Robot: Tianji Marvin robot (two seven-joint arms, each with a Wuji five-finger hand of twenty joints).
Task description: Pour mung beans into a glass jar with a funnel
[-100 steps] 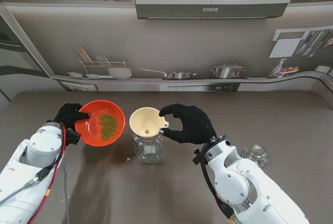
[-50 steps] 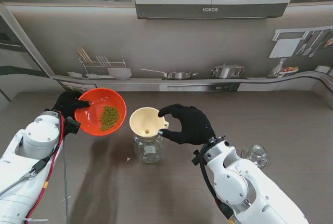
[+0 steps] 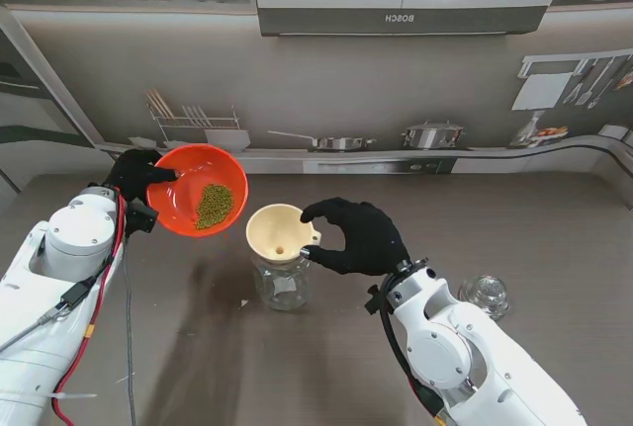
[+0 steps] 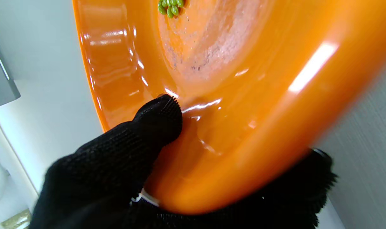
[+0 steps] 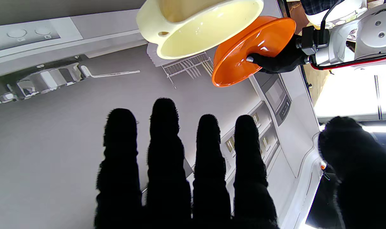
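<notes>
Fingers of the left hand (image 3: 134, 177) clamp the rim of the orange bowl (image 3: 198, 189), thumb inside the wall and the other fingers under it, as the left wrist view shows. Over the last second this hand has lifted the bowl higher and carried it farther from me, tipping it toward the funnel (image 3: 278, 231). The beans (image 3: 215, 205) have slid to the low side of the bowl, nearest the funnel, but none has gone over the lip yet. The bowl's low edge hangs just beside the funnel's rim, to its left, not over the mouth.

The right hand (image 3: 354, 236) has not moved: fingers curled by the funnel's right edge. In the right wrist view the fingers are apart with nothing between them, so it appears to guard the funnel, not grip it. The funnel sits in the jar (image 3: 282, 283), still empty of beans.

My judgement: lifting is still going on and pouring is about to begin; the bowl needs to shift right, over the mouth.
</notes>
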